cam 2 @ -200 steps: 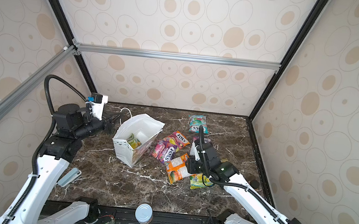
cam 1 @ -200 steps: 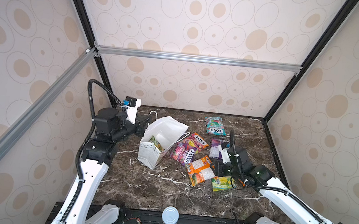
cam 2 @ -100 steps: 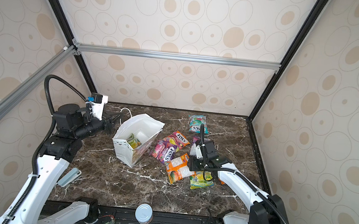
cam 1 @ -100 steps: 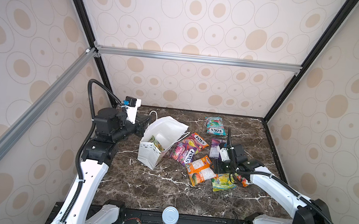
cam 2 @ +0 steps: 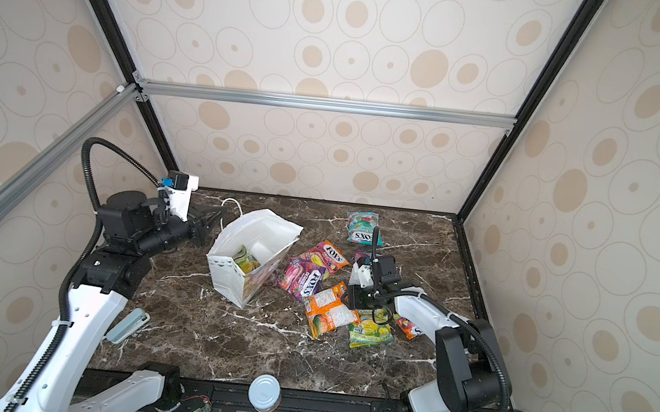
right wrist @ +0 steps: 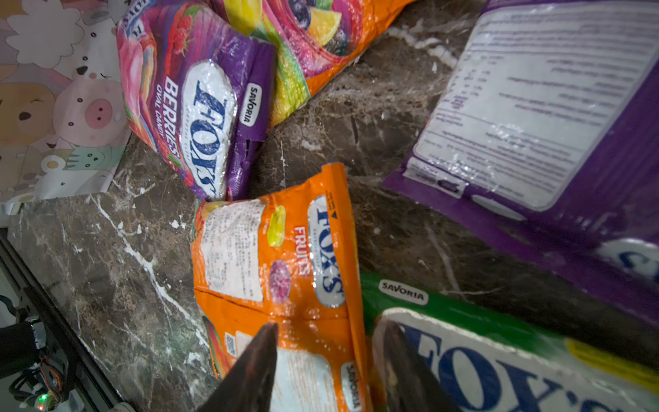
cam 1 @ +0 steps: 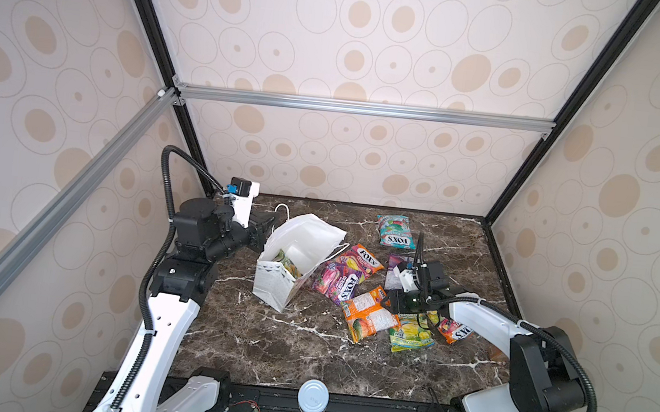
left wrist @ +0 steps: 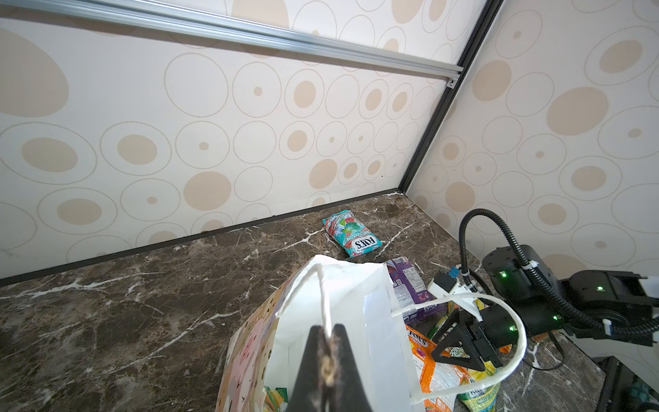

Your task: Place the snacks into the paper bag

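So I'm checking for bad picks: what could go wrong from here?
The right claw hangs open over the edge of the orange packet, right beside the green packet; closing could pinch both or slip off the glossy film. The left claw grips only the cord handle, so the tilted paper bag might tip or swing.

Bare marble lies open across the near side of the table [cam 1: 263, 346], free for passage; packets [cam 1: 367, 315] crowd the right-centre just beside the tilted paper bag [cam 1: 269, 288], and a lone teal packet [cam 1: 394, 232] sits near the far edge
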